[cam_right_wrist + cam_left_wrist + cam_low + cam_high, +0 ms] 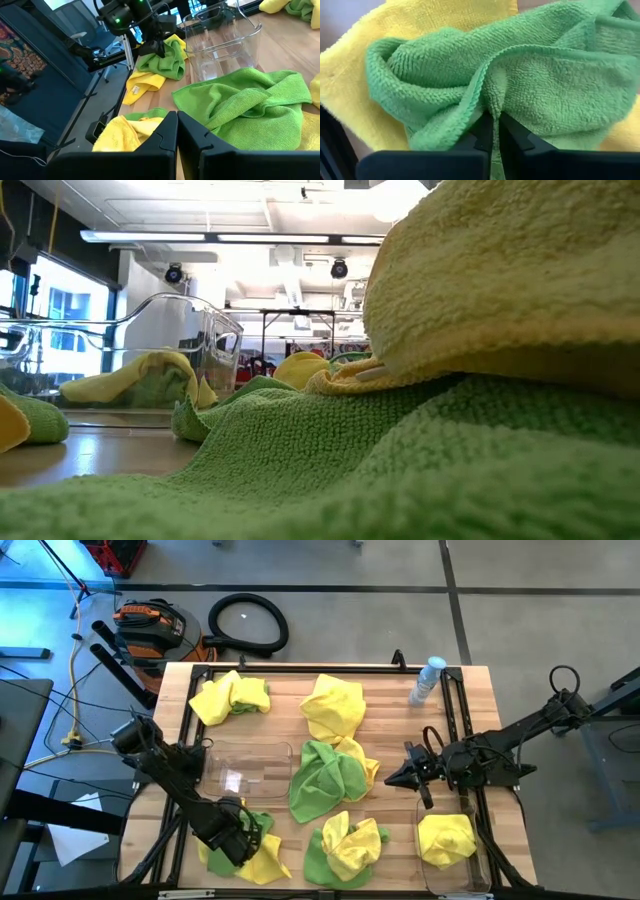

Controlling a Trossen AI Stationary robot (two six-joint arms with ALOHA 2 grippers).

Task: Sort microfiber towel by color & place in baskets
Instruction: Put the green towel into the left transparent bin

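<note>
The left gripper (495, 131) is pinching a ridge of a green towel (520, 85) at the table's near left corner, its fingers closed on a fold with a yellow towel (445, 15) lying beneath and beside it. The same grasp is showing from across the table, the left gripper (159, 50) pressing down into that green and yellow heap. The left basket (245, 768) is sitting just beyond the heap, apparently holding nothing.

The right gripper (395, 778) is hovering near the middle, its fingers closed on nothing, pointing toward the large green towel (320, 780). The right basket (478, 858) is already holding a yellow towel (447, 838).

To do this step well, the left arm is probably needing a straight upward lift so only the green cloth is coming away; the yellow one underneath is looking likely to cling and drag. A pause above the heap would be showing whether both are rising. Green cloths would then be going into the left basket, since yellow is occupying the right one.

In the low view, towels are filling the foreground and hiding both grippers. How much fabric the left fingers are holding is hard to judge, and the exact number of towels in each heap is unclear
</note>
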